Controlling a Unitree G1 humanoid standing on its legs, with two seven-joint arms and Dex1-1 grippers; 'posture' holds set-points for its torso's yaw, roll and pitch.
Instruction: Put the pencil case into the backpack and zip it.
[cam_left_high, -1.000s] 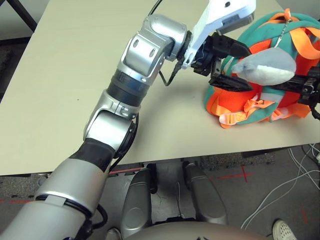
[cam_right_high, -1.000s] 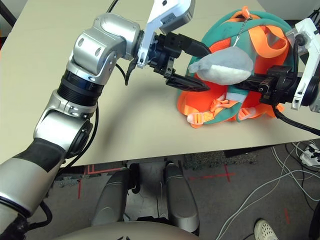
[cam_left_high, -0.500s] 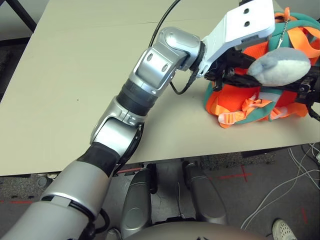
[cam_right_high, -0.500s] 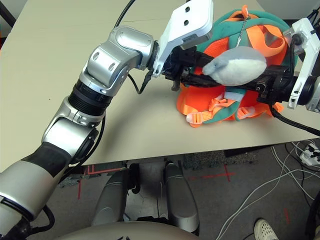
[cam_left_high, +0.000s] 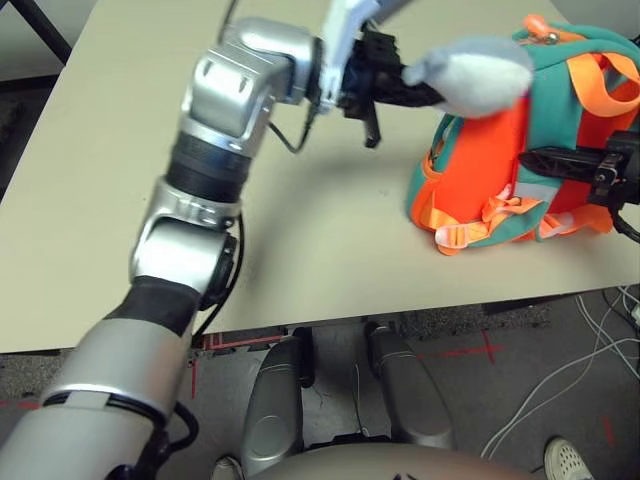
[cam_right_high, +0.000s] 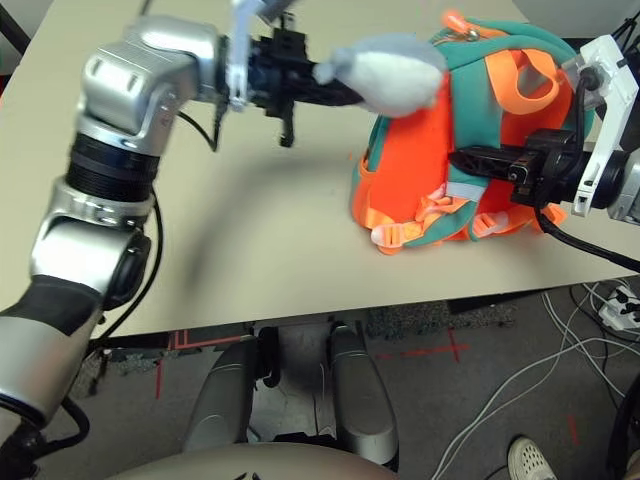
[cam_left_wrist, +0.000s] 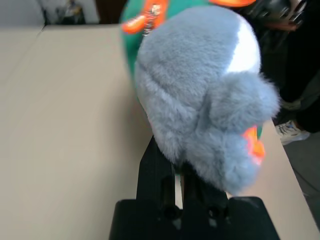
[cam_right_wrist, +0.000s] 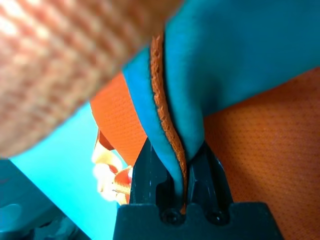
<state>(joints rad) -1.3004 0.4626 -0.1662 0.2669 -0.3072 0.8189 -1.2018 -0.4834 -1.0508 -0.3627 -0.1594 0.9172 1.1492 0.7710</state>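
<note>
Table (cam_left_high: 120, 150): beige, bears the backpack near its right front edge
Backpack (cam_left_high: 480, 150): teal and orange, lying on the table
Left gripper (cam_left_high: 425, 92): clamped on the grey plush shark charm (cam_left_high: 470, 75), held beside the backpack's top
Right gripper (cam_right_high: 470, 158): pinched on the backpack's teal, orange-trimmed edge

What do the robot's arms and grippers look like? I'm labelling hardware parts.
The left arm is rounded silver segments with black joint bands and a thin black cable. Both the left gripper and right gripper have black fingers on white wrist brackets.
</note>
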